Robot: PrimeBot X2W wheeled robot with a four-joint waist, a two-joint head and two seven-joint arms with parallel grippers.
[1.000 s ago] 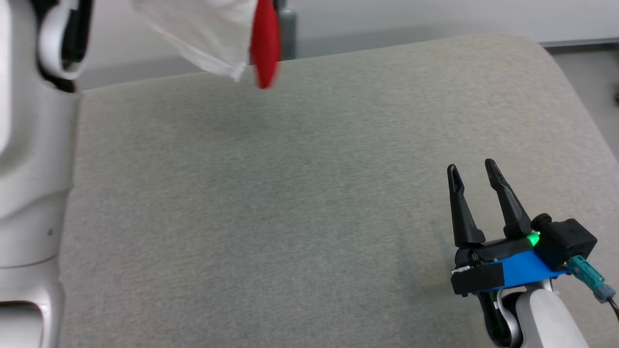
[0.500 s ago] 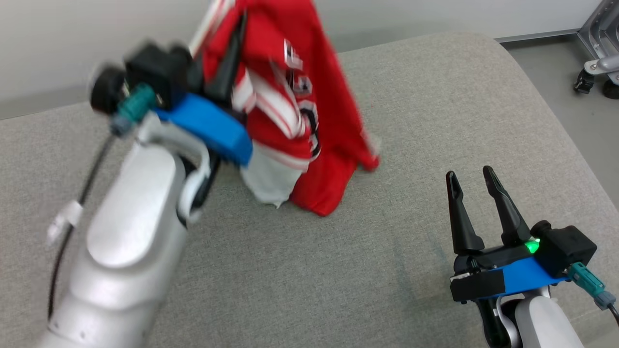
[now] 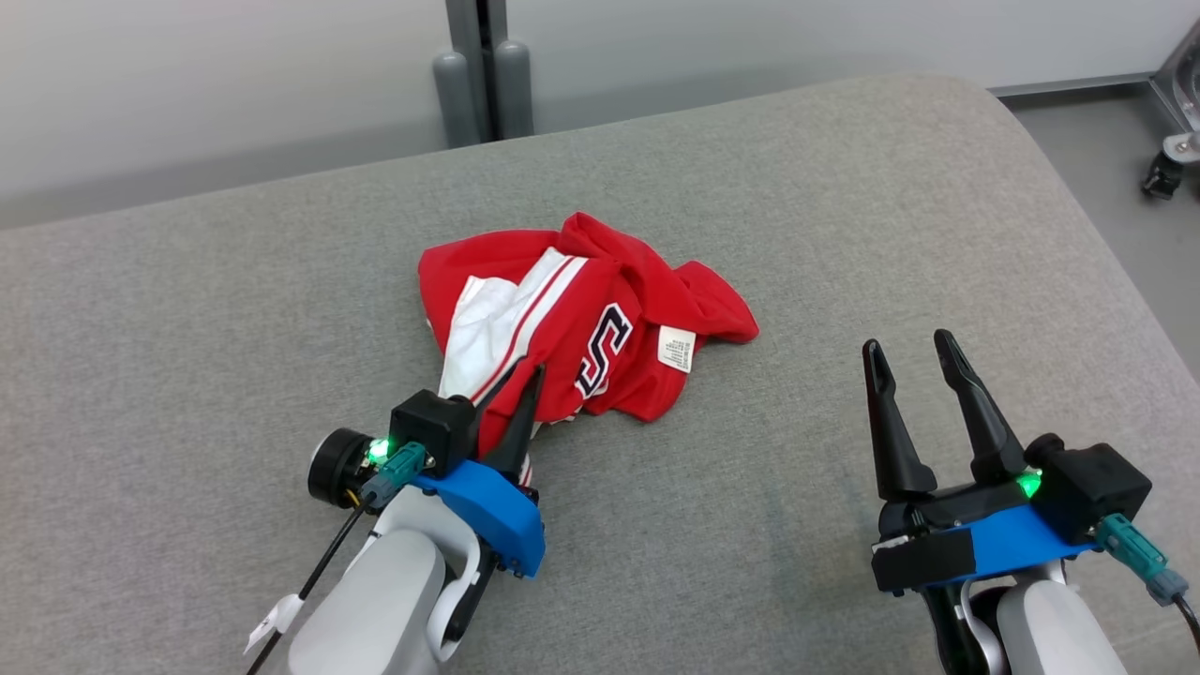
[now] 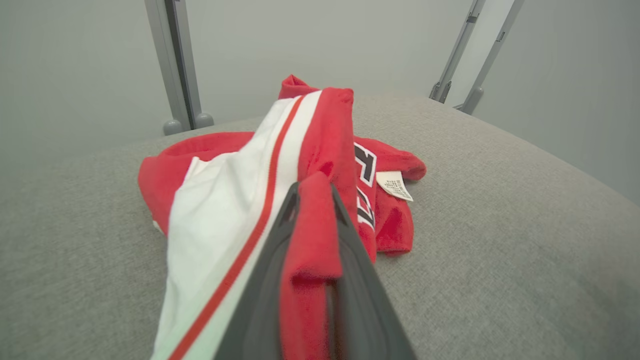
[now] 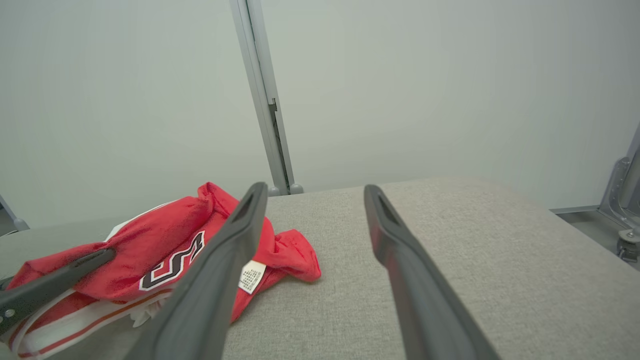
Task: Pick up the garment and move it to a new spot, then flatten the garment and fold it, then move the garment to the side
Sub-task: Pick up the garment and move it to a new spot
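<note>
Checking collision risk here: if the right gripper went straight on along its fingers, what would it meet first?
Probably nothing: bare grey cushion lies ahead of the open right gripper. The red garment sits off to its left; the gripper's height above the cushion is unclear.

Likely a bare lab or test room: plain pale wall panels (image 3: 234, 84), metal posts (image 3: 478, 75), a grey fabric-covered desk (image 3: 844, 234), an equipment caster (image 3: 1161, 174).

Left end effector (image 3: 525, 377) pinched closed, right end effector (image 3: 907, 341) spread apart.
</note>
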